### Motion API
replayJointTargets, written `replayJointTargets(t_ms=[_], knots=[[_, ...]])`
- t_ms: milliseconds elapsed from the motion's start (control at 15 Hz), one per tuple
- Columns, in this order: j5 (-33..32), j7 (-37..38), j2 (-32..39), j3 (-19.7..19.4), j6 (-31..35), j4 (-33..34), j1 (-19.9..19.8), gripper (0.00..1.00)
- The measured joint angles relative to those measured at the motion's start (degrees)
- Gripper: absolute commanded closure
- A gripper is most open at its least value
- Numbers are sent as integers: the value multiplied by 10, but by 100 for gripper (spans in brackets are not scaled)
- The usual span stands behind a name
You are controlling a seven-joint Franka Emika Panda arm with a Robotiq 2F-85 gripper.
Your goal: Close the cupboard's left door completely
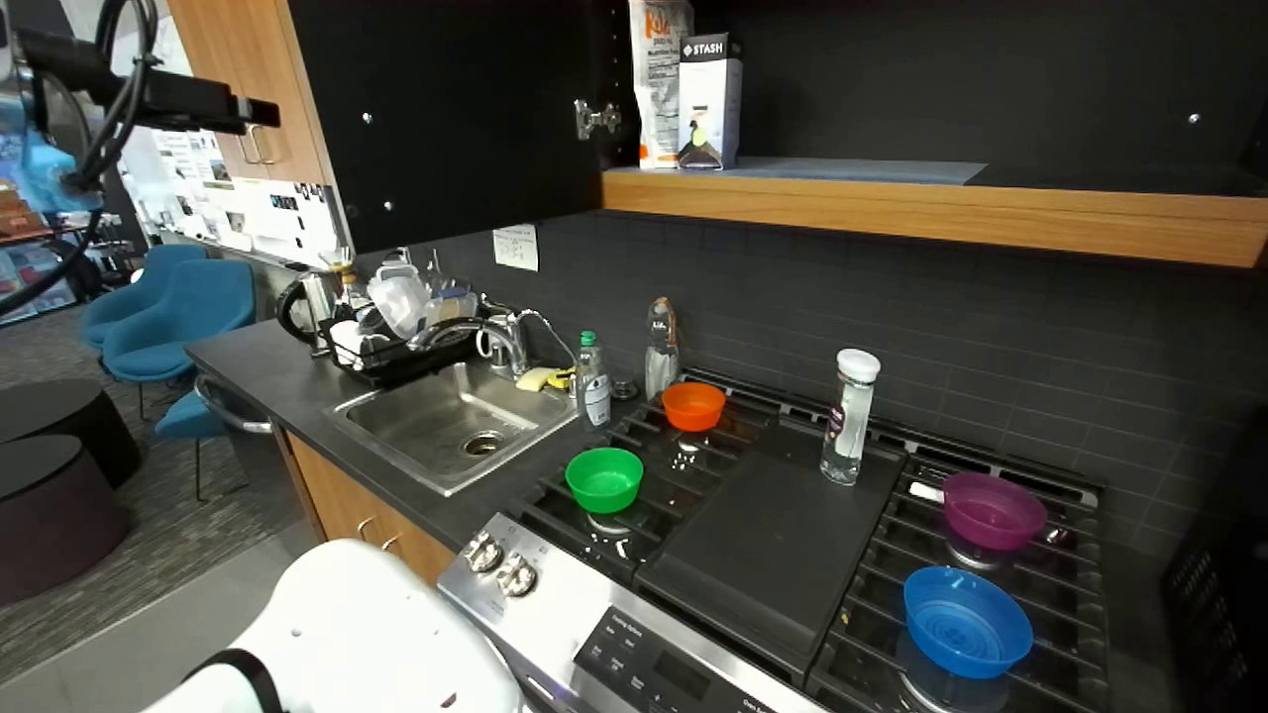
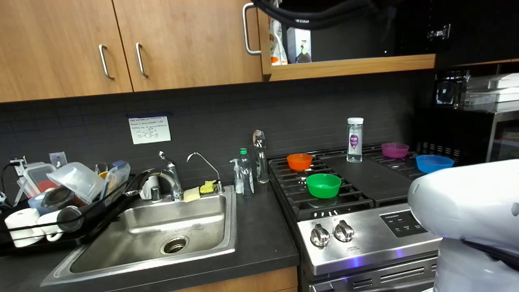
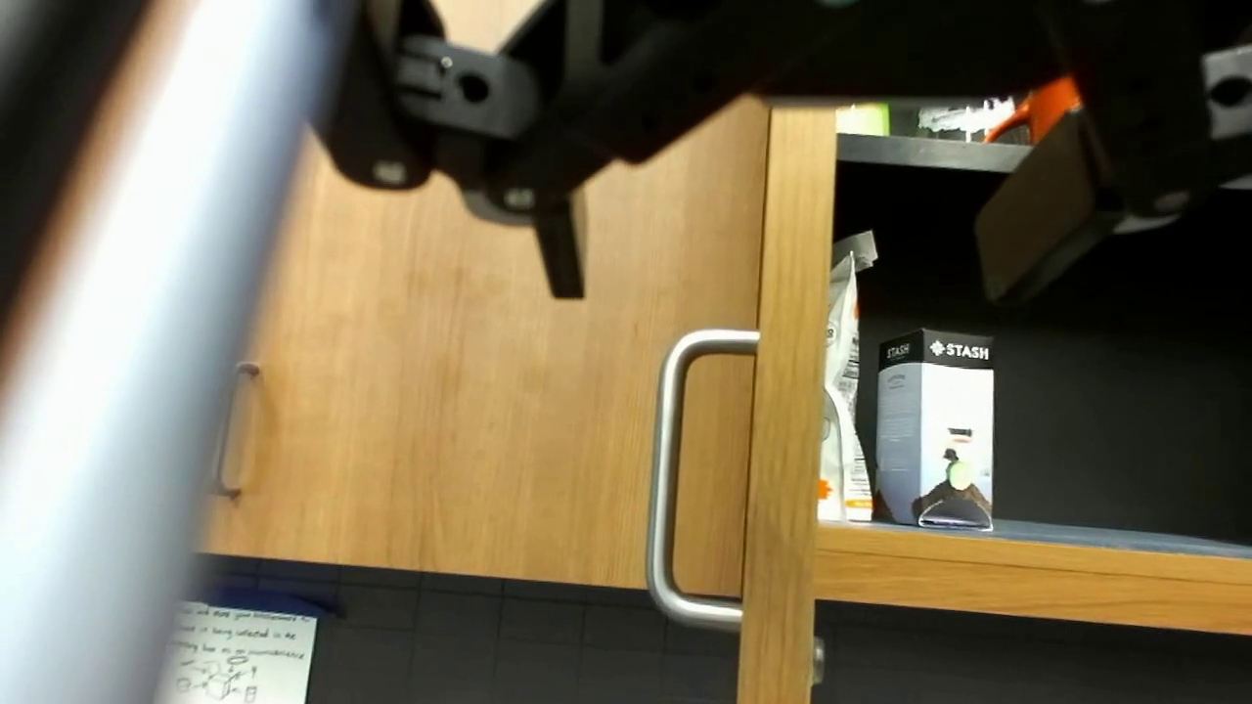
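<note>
Got end effector [image 3: 787, 269] spread wide; in wrist view see open left door [image 3: 790, 420] of cupboard [image 3: 1027, 587] approx. edge-on betw. fingers [image 3: 1037, 215]; can't confirm contact.

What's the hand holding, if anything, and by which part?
Nothing. In the wrist view the hand is open, with gaps between its fingers and the left door; the silver handle isn't gripped either.

The gripper [image 3: 782, 274] hangs higher than the arm's white casing [image 1: 367, 634], its 2 fingers [image 3: 1037, 215] well apart.
</note>
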Motion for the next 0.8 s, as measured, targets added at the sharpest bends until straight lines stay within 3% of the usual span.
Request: replayJointTargets(t_ms=[800], knots=[[0, 17, 1, -9, -11, 4, -22, 0]])
